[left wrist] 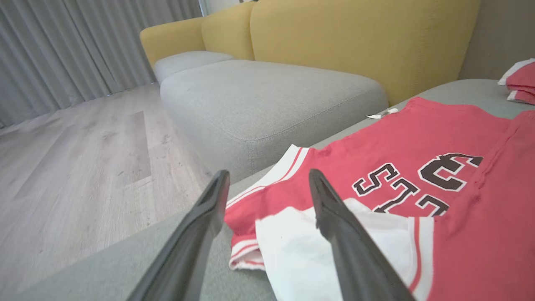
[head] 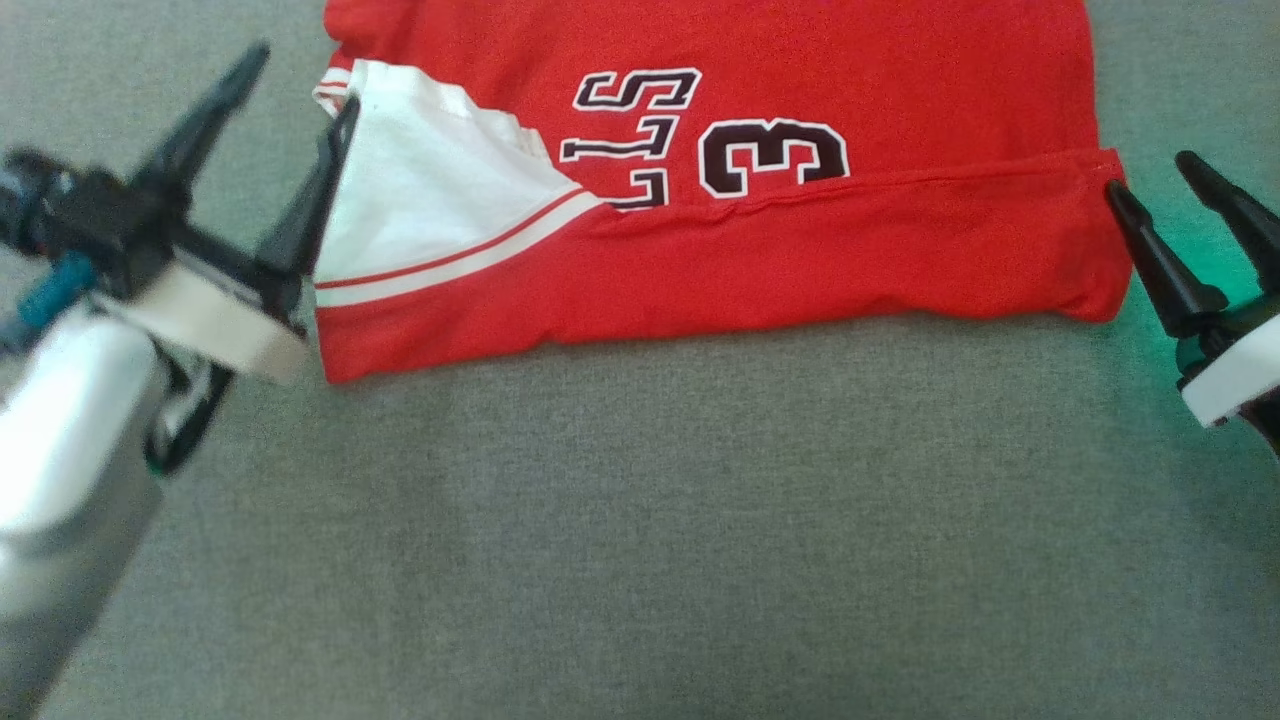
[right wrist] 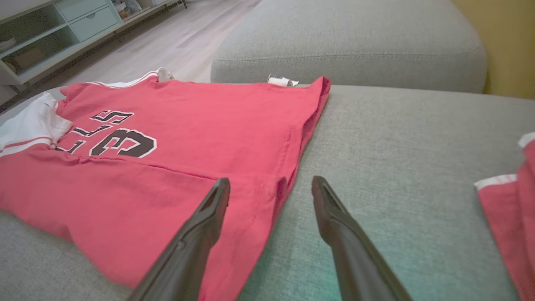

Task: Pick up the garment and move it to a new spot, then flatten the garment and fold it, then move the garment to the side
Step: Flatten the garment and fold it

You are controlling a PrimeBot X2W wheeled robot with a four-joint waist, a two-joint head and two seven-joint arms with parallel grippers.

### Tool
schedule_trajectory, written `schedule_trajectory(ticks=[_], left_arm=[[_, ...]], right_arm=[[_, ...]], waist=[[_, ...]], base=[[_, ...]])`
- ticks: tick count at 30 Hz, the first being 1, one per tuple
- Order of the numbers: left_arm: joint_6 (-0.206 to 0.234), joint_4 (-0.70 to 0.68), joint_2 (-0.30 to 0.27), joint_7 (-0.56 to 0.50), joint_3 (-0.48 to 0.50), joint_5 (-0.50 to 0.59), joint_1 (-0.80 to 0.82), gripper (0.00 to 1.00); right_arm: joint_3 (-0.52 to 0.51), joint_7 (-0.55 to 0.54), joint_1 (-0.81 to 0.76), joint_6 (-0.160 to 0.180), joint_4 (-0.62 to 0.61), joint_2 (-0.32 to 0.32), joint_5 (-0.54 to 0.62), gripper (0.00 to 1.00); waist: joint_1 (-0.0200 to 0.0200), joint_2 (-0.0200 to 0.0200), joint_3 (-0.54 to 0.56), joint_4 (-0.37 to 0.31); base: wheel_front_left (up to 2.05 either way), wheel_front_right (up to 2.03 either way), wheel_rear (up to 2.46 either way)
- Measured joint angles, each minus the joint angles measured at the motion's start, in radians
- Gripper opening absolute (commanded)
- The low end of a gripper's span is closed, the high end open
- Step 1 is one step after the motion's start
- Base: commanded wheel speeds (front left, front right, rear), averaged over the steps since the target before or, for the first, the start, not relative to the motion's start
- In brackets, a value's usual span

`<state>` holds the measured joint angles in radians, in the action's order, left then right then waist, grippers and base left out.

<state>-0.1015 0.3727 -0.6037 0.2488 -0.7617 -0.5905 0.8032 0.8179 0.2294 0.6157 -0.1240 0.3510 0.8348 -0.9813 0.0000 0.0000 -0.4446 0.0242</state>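
Grey sofa cushion [head: 640,520] carries the folded red garment [head: 760,240]. The left gripper [head: 307,75] sits at its white-sleeved end and the right gripper [head: 1148,172] at the other end, both spread and empty. Left wrist view: one finger [left wrist: 342,225] lies over the white sleeve, the other off the cloth. Right wrist view: the fingers straddle the garment's side edge.

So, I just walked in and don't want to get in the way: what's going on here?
A two-armed robot is folding a red jersey on a grey sofa cushion. The jersey lies flat, its near edge folded up and partly covering the lettering. The left gripper is at the white-sleeve end and the right gripper at the other end of that fold, both with jaws open and holding nothing. Another red garment lies off to the robot's right.
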Motion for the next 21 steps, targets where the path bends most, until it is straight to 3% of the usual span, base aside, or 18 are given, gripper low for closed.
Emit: schedule_trajectory(ticks=[5, 11, 15, 21], left_arm=[[0.095, -0.065, 0.034, 0.003, 0.057, -0.055, -0.188, 1.00], [0.161, -0.158, 0.089, 0.003, 0.108, -0.097, -0.402, 1.00], [0.183, -0.168, 0.128, 0.003, 0.121, -0.121, -0.484, 1.00], [0.218, -0.077, 0.154, -0.002, 0.122, -0.133, -0.500, 1.00]], right_arm=[[-0.036, 0.012, -0.015, 0.000, 0.038, -0.001, 0.027, 1.00], [-0.122, 0.019, -0.081, 0.000, 0.053, -0.059, 0.052, 1.00], [-0.177, 0.019, -0.131, 0.000, 0.050, -0.082, 0.087, 1.00], [-0.239, 0.019, -0.183, 0.000, 0.038, -0.111, 0.128, 1.00]], waist=[[-0.0001, 0.0000, 0.040, -0.003], [-0.0002, 0.0000, 0.094, -0.006], [-0.0002, 0.0001, 0.119, -0.008], [0.0000, 0.0000, 0.122, -0.003]], base=[[0.00, 0.00, 0.00], [0.00, 0.00, 0.00], [0.00, 0.00, 0.00], [0.00, 0.00, 0.00]])
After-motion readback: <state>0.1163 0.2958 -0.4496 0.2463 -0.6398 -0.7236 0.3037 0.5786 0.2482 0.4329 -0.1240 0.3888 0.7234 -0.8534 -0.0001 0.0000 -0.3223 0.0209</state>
